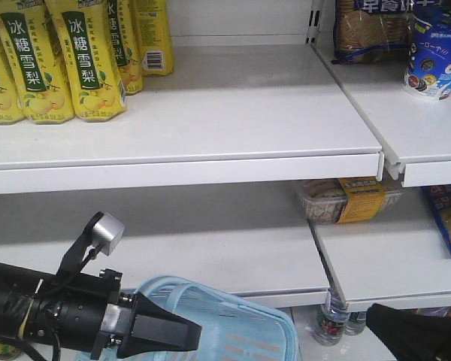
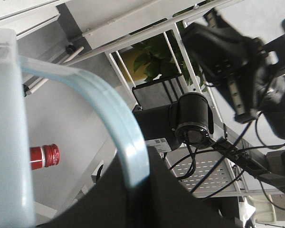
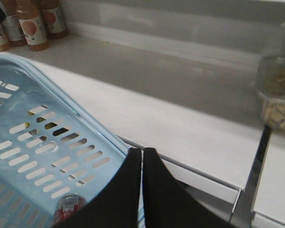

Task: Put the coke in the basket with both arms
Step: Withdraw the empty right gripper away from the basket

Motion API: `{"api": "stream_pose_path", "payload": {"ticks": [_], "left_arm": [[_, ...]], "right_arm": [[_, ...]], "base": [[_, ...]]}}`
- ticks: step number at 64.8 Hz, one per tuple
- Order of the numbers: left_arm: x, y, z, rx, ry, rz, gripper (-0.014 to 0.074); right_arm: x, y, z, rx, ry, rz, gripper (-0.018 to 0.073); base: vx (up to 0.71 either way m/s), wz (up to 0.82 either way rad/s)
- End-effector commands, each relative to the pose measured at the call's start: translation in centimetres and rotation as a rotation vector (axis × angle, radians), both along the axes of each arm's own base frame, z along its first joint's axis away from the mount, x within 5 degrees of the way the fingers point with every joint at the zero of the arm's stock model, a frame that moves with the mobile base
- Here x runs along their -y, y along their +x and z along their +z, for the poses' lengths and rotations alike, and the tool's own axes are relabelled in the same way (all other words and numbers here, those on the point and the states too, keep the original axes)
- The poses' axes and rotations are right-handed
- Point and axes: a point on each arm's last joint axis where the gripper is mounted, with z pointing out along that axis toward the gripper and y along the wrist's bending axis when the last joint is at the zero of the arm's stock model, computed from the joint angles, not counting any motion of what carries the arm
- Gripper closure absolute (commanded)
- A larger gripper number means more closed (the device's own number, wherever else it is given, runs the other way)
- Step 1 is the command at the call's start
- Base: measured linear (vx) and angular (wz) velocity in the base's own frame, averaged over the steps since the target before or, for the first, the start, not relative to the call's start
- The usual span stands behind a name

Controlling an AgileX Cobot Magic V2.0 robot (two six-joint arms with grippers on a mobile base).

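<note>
We see the coke (image 2: 43,156) lying level across the left wrist view, red cap toward the picture's right. From the right wrist it sits low inside the basket (image 3: 61,102), by the slotted wall. Our left claw (image 1: 194,331) clamps the basket's handle (image 2: 109,109). Our right claw (image 3: 142,153) is narrow, fingers almost touching, clear of the rim.

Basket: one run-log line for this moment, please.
basket held before shelves | left gripper shut on handle | right gripper shut, clear of rim | coke partly visible by slotted wall, inside unconfirmed
</note>
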Motion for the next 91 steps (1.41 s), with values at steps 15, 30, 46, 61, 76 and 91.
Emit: {"api": "stream_pose_path", "payload": {"ticks": [15, 30, 46, 61, 76, 91], "left_arm": [[0.4, -1.2, 3.4, -0.019, -0.248, -0.114, 0.0604], [0.4, -1.2, 3.4, -0.019, -0.248, -0.114, 0.0604], [0.4, -1.2, 3.4, -0.019, -0.248, -0.114, 0.0604], [0.4, -1.2, 3.4, -0.019, -0.248, -0.114, 0.0604], [0.4, -1.2, 3.4, -0.019, -0.248, -0.114, 0.0604], [0.4, -1.1, 3.4, -0.020, -0.251, -0.105, 0.0604]], "right_arm": [[2.0, 0.2, -3.2, -0.063, 0.095, -0.282, 0.0564], [3.0, 0.5, -3.3, -0.032, 0.088, -0.399, 0.0564], [3.0, 0.5, -3.3, -0.030, 0.087, -0.404, 0.0564], [3.0, 0.5, -3.3, -0.030, 0.087, -0.404, 0.0564], [3.0, 0.5, -3.3, -0.030, 0.087, -0.404, 0.0564], [3.0, 0.5, -3.3, -0.030, 0.087, -0.404, 0.0564]], "base": [[0.00, 0.00], [0.00, 0.00], [0.00, 0.00], [0.00, 0.00], [0.00, 0.00], [0.00, 0.00]]}}
